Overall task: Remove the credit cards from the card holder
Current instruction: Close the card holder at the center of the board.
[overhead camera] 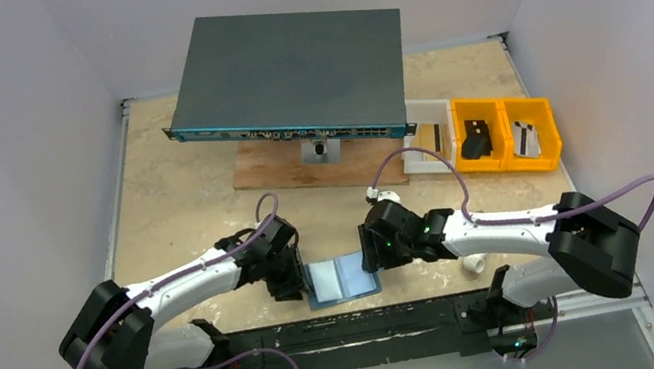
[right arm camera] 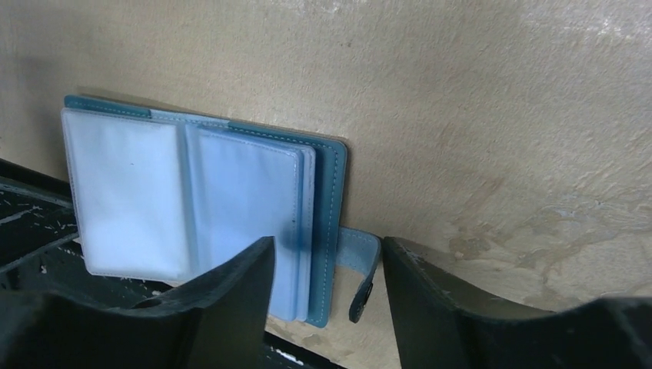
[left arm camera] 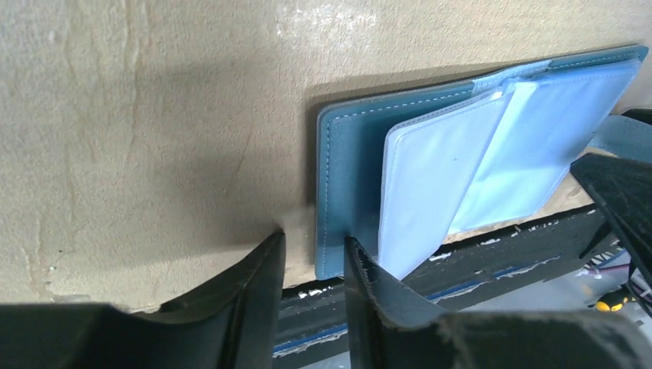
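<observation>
Both pincers part-open, left gripper (left arm camera: pixel 314 240) narrow around the left cover edge, right gripper (right arm camera: pixel 327 244) wider around the right: hold the open card holder (overhead camera: pixel 342 279) flat at the near edge of the table (overhead camera: pixel 166 213) before tugging at any pale sleeve (right arm camera: pixel 127 196).

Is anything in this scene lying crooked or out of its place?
Yes. The open card holder lies at the near edge of the table, slightly askew. Its clear sleeves stand fanned up, not flat. The large grey box behind sits skewed.
</observation>
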`<state>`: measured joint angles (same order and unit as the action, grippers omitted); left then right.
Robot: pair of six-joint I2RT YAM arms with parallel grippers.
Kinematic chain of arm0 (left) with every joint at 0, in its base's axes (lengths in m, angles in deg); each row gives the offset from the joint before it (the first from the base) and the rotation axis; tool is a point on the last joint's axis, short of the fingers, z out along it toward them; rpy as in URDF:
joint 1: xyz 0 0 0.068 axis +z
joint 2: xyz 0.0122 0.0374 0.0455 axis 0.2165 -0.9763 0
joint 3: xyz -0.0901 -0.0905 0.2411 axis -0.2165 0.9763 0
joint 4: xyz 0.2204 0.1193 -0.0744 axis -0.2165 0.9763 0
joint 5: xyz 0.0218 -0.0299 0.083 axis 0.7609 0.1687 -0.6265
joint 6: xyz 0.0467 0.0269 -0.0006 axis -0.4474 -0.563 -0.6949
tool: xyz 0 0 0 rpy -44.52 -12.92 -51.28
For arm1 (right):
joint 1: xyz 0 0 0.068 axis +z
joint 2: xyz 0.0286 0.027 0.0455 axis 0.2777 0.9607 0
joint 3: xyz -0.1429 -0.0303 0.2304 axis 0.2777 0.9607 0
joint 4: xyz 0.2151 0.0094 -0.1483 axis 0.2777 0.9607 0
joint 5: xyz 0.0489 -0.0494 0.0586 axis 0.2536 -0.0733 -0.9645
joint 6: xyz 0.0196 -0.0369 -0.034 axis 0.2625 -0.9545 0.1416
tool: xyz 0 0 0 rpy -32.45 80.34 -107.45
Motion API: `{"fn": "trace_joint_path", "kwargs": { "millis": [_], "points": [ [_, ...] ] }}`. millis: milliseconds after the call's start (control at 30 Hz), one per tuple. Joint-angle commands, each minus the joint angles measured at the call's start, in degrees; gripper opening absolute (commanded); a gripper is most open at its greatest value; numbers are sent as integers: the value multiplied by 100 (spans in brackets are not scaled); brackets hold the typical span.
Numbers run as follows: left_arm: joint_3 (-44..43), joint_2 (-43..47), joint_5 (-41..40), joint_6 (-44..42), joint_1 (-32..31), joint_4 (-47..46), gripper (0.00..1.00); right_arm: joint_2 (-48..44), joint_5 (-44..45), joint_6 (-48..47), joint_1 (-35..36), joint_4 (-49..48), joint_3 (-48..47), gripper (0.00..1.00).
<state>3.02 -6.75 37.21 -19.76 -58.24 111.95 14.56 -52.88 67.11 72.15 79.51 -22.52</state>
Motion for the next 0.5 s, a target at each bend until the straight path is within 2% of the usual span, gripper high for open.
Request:
{"fn": "trace_joint_path", "kwargs": {
  "millis": [0, 200, 467],
  "points": [
    [-14, 2, -106, -57, -25, -121, 29, 106, 103, 68, 22, -87, -64, 49],
    [-87, 121, 36, -57, -27, -166, 12, 250, 70, 52, 24, -122, -76, 27],
    [-313, 524, 107, -51, -23, 69, 0, 380, 59, 60, 39, -159, -95, 14]
  ]
}}
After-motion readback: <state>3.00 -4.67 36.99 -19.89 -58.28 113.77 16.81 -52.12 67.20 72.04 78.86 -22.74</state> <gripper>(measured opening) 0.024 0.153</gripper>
